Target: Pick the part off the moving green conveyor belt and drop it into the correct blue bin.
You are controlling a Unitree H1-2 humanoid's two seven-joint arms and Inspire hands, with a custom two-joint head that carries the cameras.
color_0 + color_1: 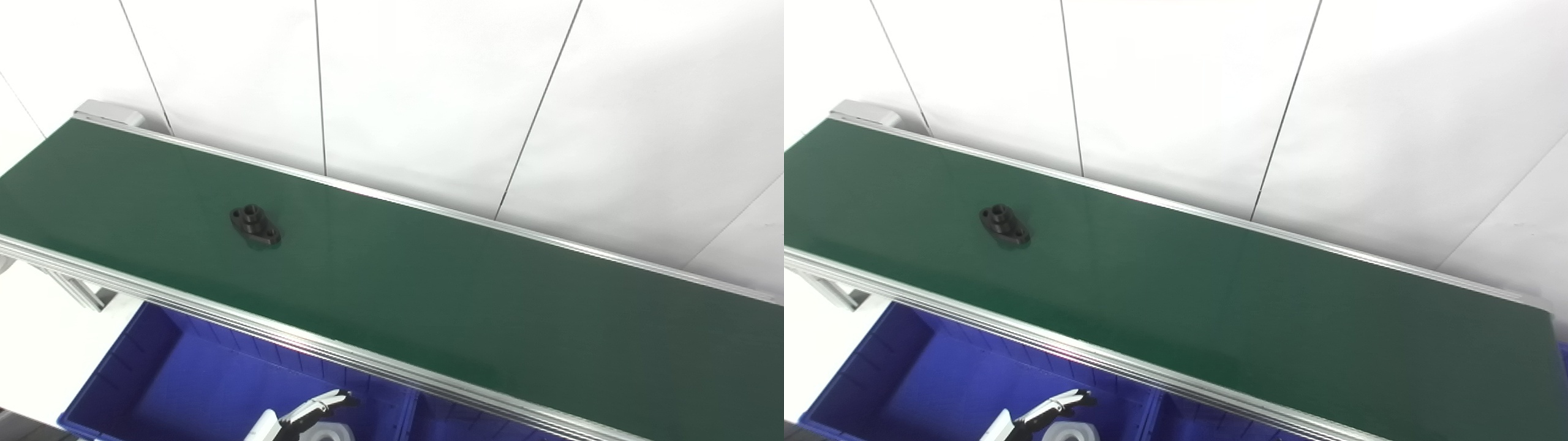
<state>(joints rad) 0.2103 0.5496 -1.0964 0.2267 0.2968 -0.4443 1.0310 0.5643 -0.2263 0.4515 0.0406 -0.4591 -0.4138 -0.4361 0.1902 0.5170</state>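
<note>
A black part is lying on the green conveyor belt while one hand is showing low over a blue bin.

The part (255, 225), a flat flange with a raised round boss at its far end, is sitting on the belt (429, 288) toward its left end, about midway between the front rail and the back one. Below the front rail, the left blue bin (153, 380) is standing beside a second blue bin (453, 425), of which only a sliver is showing. The left hand (300, 419) is reaching in from the bottom edge over the left bin, its white and black fingers (327, 402) extending loosely and holding nothing, well apart from the part. A white ring-shaped object (327, 433) is lying in that bin just beneath the fingers. The right hand is lying out of view.
</note>
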